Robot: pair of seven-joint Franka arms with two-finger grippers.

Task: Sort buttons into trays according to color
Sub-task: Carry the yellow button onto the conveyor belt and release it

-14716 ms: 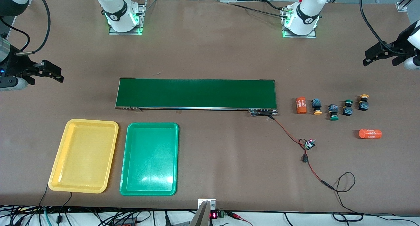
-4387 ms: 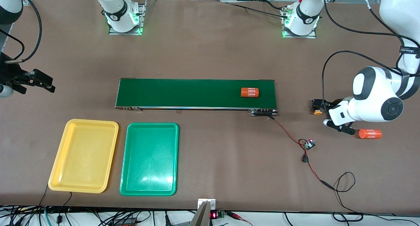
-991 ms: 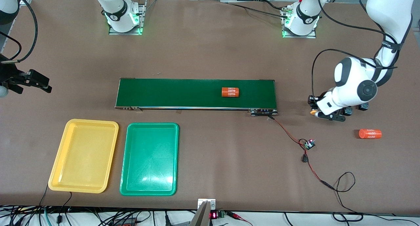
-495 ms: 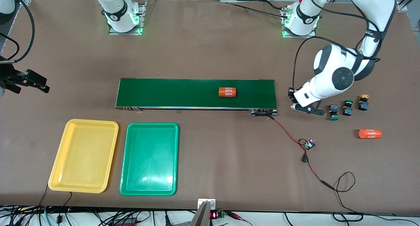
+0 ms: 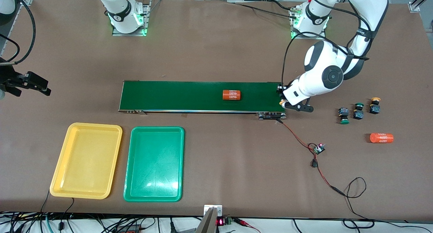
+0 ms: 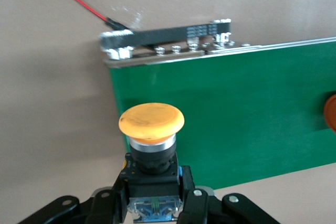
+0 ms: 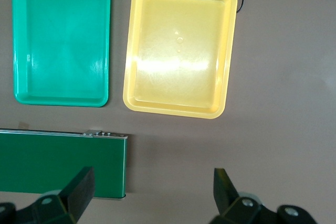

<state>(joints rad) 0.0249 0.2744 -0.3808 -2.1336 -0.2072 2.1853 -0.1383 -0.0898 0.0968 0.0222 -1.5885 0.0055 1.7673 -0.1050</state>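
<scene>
Brown table, conveyor belt as landmark. Left end effector is gripping a yellow button, cap-forward, over the belt's left-arm end. Right end effector is waiting, fingers spread, empty, beside the belt's right-arm end.

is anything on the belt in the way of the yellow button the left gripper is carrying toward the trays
One thing: an orange cylinder lies on the conveyor belt, between the left gripper, shut on the yellow button over the belt's end, and the yellow tray. The tray itself holds nothing. The right gripper waits open.
</scene>
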